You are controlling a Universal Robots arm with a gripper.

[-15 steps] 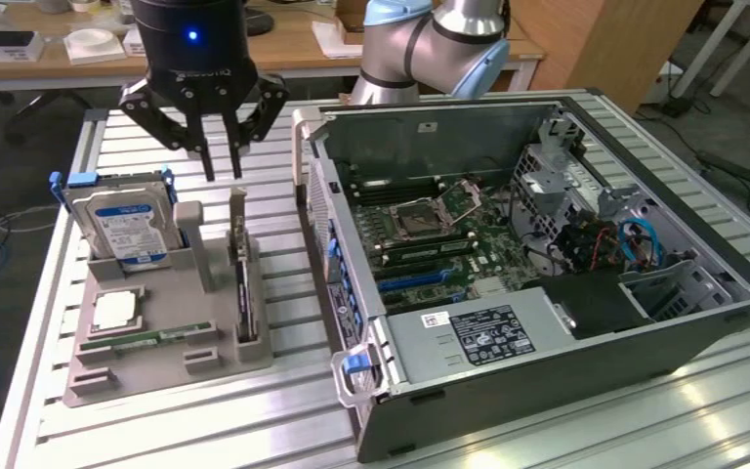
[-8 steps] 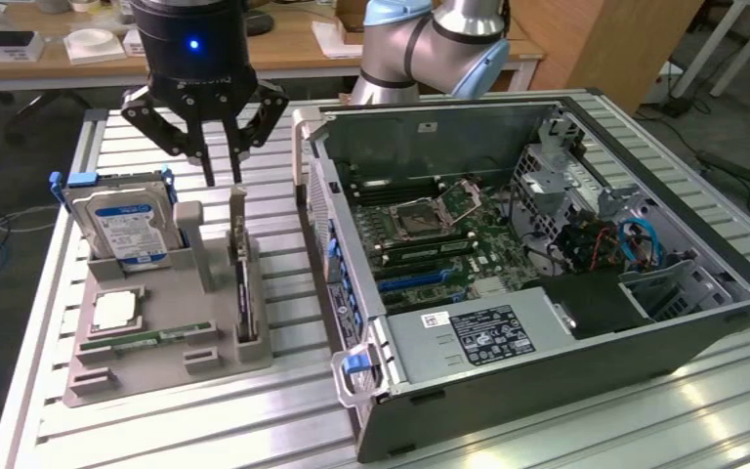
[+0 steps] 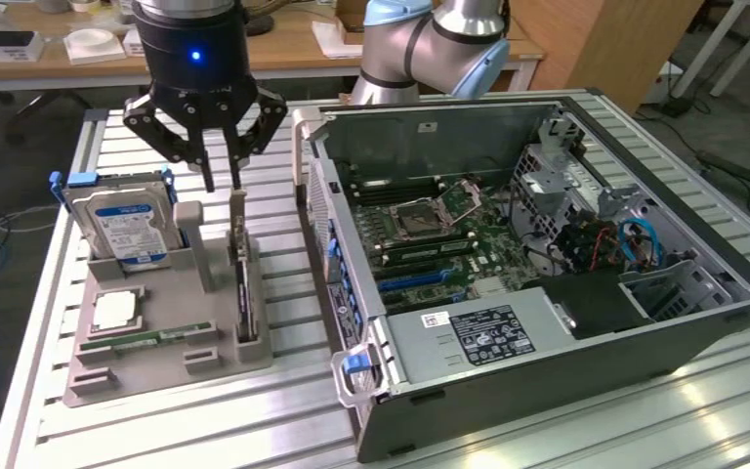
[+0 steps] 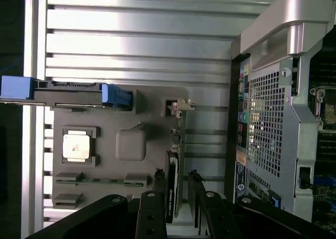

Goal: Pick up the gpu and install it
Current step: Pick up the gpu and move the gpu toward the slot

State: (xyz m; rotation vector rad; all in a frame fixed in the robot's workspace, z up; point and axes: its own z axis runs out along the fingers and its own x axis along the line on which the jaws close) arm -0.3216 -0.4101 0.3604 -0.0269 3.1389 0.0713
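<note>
Gpu (image 3: 241, 283) stands on its long edge in a slot of the grey holder (image 3: 153, 369), directly beneath the gripper (image 3: 220, 183), with its pale bracket end nearest the fingertips. We see the fingers (image 4: 150, 218) spread apart, one on each side of the card and pinching nothing; we cannot tell whether either one touches it. Everything rests on a table (image 3: 219, 430) of long aluminium slats that catch the light. Behind the gripper is a workshop room, where we make out a wooden desk (image 3: 284, 49) with a few small boxes on it and a wooden cabinet (image 3: 609, 39) beside the arm's grey and blue joints (image 3: 428, 39). Counting what sits in the holder, we find one gpu, one hard drive (image 3: 121, 225) with a blue label standing upright just beside the gripper, one square processor chip (image 3: 114, 310) lying flat below that, and one narrow green memory stick (image 3: 141, 341) standing on its long edge near the chip. Off to the gripper's other side, toward the exterior view's right, lies one computer case (image 3: 584, 391) with its side open and one green motherboard (image 3: 440, 244) showing inside.
</note>
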